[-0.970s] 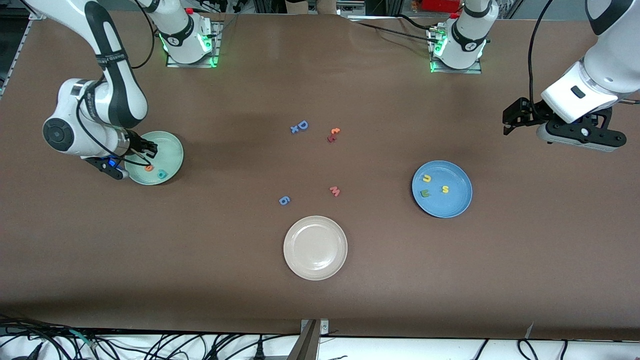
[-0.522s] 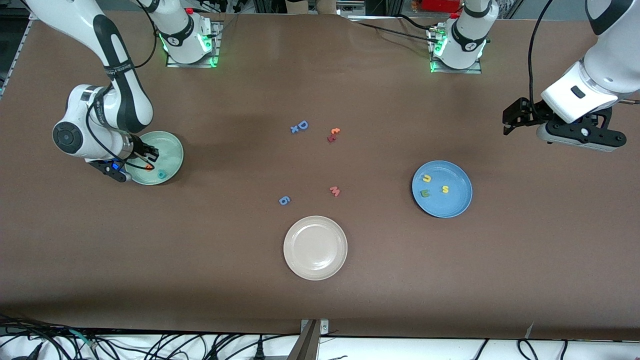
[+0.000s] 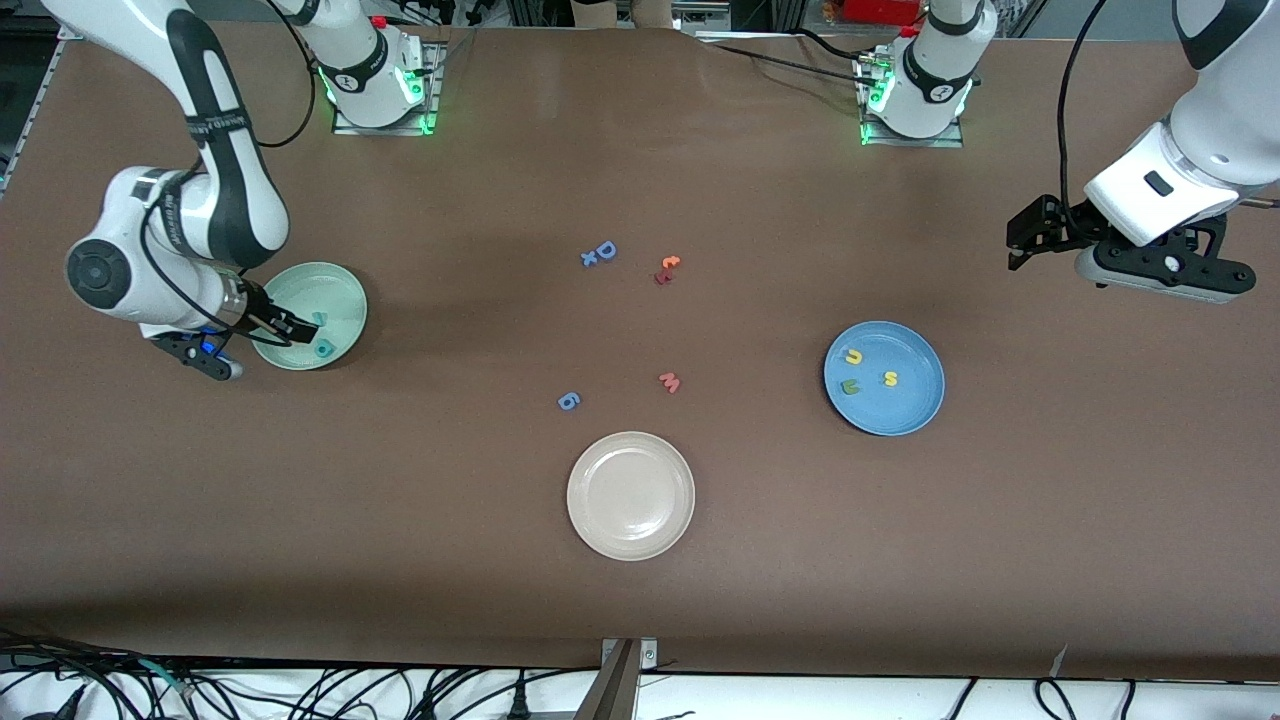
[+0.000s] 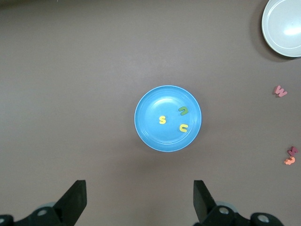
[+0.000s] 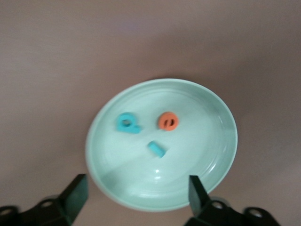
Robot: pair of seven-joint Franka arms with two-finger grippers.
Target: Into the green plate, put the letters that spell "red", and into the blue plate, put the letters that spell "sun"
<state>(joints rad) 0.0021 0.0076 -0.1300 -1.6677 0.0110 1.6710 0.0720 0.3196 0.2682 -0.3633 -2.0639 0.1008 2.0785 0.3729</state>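
Front view: the right gripper [image 3: 285,327] is hovering, fingers apart, over the green plate [image 3: 335,290] at nine o'clock on the table. The left gripper [image 3: 1020,245], waiting spread and empty, is hanging at three o'clock.

Left wrist view: the blue plate [image 4: 146,117] is holding the yellow "s" [image 4: 162,120], yellow "n" [image 4: 183,127] and green "u" [image 4: 183,110].

Right wrist view: the teal "d" [image 5: 128,124], orange "e" [image 5: 168,121] and teal "r" [image 5: 156,149] are lying in the green plate.

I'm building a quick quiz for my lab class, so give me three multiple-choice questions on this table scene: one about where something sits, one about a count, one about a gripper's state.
1. Where is the orange "e"?
A. in the green plate
B. in the cream-white plate
C. on the bare table

2. How many letters lie in the blue plate?
A. one
B. three
C. five

3. What is the right gripper doing?
A. clamping a letter
B. open over the green plate
C. resting on the table

Key: 1 A, it lies beside the teal "d". 2 B, yellow "s", yellow "n", green "u". 3 B, fingers apart, nothing between.
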